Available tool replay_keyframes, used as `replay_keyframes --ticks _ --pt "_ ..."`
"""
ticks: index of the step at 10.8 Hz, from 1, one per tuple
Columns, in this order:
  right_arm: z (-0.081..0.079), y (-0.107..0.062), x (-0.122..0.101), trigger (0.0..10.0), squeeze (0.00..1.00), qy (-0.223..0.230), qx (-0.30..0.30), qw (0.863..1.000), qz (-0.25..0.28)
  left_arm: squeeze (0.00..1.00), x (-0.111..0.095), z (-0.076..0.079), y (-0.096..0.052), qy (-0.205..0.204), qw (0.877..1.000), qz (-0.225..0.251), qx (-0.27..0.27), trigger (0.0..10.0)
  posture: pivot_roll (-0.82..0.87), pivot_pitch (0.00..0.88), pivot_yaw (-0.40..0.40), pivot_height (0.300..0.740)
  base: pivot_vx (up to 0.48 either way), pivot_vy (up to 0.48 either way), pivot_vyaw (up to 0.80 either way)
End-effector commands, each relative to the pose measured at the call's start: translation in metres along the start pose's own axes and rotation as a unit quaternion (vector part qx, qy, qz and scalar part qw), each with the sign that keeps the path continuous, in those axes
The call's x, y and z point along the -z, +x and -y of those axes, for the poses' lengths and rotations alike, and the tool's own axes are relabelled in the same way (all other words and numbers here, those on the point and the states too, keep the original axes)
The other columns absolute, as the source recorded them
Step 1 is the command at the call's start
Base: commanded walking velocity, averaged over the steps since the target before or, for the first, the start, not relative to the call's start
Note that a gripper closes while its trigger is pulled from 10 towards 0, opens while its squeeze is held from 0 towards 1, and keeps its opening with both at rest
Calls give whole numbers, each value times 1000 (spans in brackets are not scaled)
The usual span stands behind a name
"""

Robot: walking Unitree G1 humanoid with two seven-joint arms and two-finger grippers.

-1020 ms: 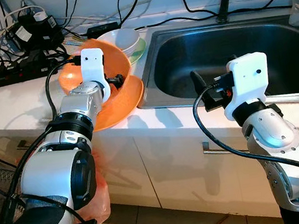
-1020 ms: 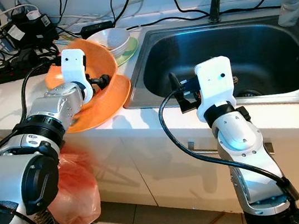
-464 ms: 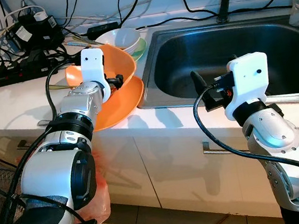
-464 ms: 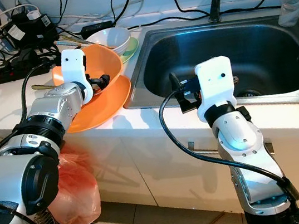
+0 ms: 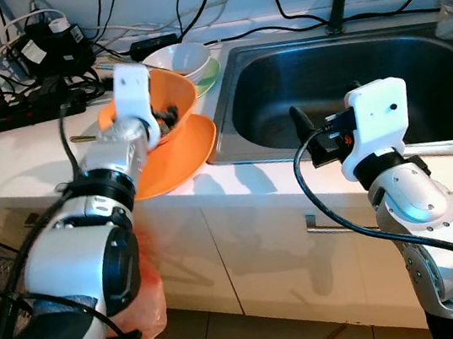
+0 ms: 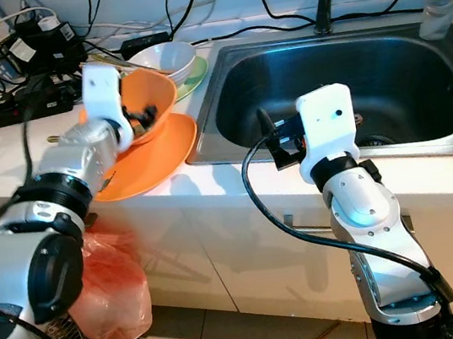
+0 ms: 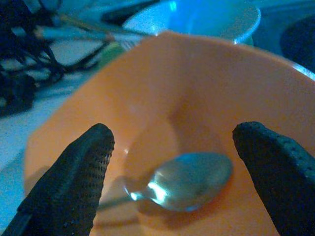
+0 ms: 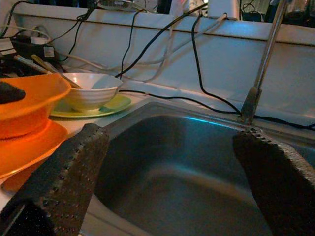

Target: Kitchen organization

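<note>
One spoon flat in orange bowl

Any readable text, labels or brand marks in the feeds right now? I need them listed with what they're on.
No text can be read anywhere.
White labels on the black power adapters: too small and blurred to read.
Orange bowl, white bowl, sink and white wrist housing: no markings visible.
</note>
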State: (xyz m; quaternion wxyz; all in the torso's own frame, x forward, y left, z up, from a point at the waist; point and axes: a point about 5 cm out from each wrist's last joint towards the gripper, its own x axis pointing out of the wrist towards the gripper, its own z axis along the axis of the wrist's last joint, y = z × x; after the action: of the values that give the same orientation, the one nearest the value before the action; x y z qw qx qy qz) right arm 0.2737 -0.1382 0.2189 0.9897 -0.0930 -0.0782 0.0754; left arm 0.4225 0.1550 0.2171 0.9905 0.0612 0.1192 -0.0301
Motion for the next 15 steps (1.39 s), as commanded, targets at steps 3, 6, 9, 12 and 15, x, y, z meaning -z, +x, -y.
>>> replay_keyframes --ticks 3,6,9,12,15 --pt "-1 6 -5 10000 0 -1 -4 1000 12 0 -14 -7 -1 13 999 28 -18 10000 -165 0 115 740 0 0 0" --pt "-9 6 -9 10000 0 39 -49 998 20 0 -27 -11 -4 23 997 67 -24 10000 -154 0 113 740 0 0 0" --pt "-14 6 -8 10000 0 61 -110 992 12 0 -34 -24 -9 35 993 101 -53 10000 -126 0 107 740 0 0 0" --pt "-14 10 -5 10000 0 58 -135 989 9 0 -30 -23 -25 31 989 126 -63 10000 -79 0 103 740 0 0 0" --pt "-27 7 -3 10000 0 68 -233 970 -3 0 -6 -26 -48 26 986 124 -110 10000 -35 0 86 740 0 0 0"
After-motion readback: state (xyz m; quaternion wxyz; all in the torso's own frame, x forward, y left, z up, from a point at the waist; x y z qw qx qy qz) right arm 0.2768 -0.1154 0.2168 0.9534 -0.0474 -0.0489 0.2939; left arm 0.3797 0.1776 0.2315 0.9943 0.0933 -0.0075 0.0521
